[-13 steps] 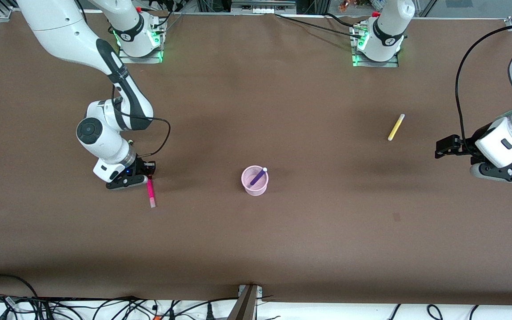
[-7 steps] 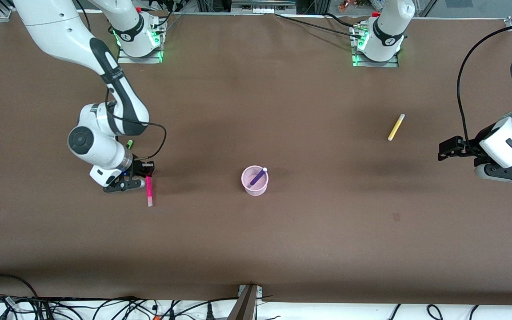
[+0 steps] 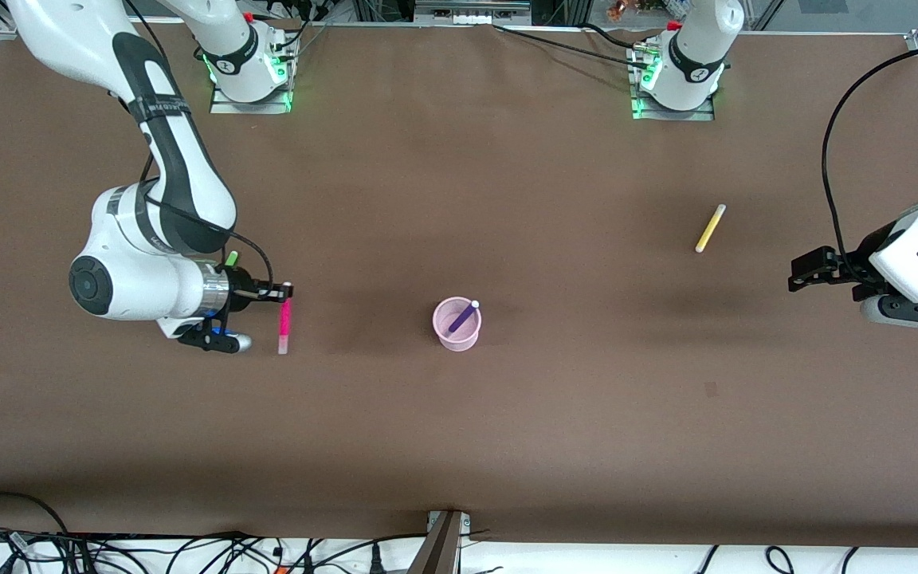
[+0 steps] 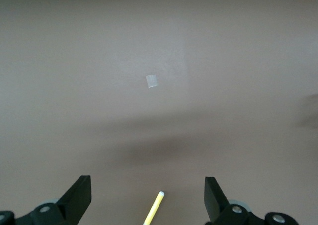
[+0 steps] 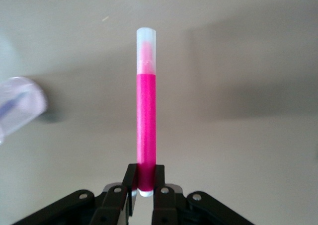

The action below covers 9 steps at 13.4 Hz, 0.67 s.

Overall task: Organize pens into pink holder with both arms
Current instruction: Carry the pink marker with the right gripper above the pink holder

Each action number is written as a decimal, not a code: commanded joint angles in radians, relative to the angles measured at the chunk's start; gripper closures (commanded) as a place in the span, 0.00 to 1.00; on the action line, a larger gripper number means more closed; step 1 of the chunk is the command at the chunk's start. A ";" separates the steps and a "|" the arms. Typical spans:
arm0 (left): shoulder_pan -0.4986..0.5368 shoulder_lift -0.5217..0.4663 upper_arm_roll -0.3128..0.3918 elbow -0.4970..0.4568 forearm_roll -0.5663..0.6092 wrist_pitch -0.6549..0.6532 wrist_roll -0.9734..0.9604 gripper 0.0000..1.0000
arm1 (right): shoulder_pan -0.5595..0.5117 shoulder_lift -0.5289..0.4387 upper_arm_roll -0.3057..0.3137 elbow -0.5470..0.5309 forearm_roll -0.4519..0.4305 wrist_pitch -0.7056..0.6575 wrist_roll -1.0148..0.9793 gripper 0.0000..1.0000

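Note:
My right gripper (image 3: pixel 280 293) is shut on the end of the magenta-pink pen (image 3: pixel 284 319) and holds it above the table, toward the right arm's end from the pink holder (image 3: pixel 456 324). In the right wrist view the pen (image 5: pixel 146 101) sticks out from between the shut fingers of that gripper (image 5: pixel 145 180). The dark purple pen (image 3: pixel 463 316) leans in the holder. The yellow pen (image 3: pixel 710 228) lies on the table. My left gripper (image 3: pixel 800 271) is open and empty, over the table at the left arm's end; in its wrist view that gripper (image 4: pixel 146 187) frames the yellow pen's tip (image 4: pixel 154 207). The green pen (image 3: pixel 231 258) peeks out beside the right arm.
A small pale square patch (image 3: pixel 711 389) lies on the brown table, nearer the front camera than the yellow pen; it also shows in the left wrist view (image 4: pixel 151 81). The holder's rim (image 5: pixel 17 103) shows at the edge of the right wrist view.
My right gripper has lifted the magenta-pink pen off the table while its wrist turned. The left gripper has drifted slightly toward the left arm's end.

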 commanded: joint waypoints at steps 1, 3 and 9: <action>0.046 -0.040 -0.046 -0.038 -0.022 0.016 -0.018 0.00 | 0.048 0.011 0.003 0.060 0.162 -0.066 0.230 1.00; 0.080 -0.046 -0.075 -0.039 -0.021 0.020 -0.021 0.00 | 0.114 0.014 0.003 0.067 0.257 -0.054 0.377 1.00; 0.106 -0.046 -0.106 -0.044 -0.018 0.021 -0.024 0.00 | 0.245 0.145 0.003 0.267 0.529 0.050 0.679 1.00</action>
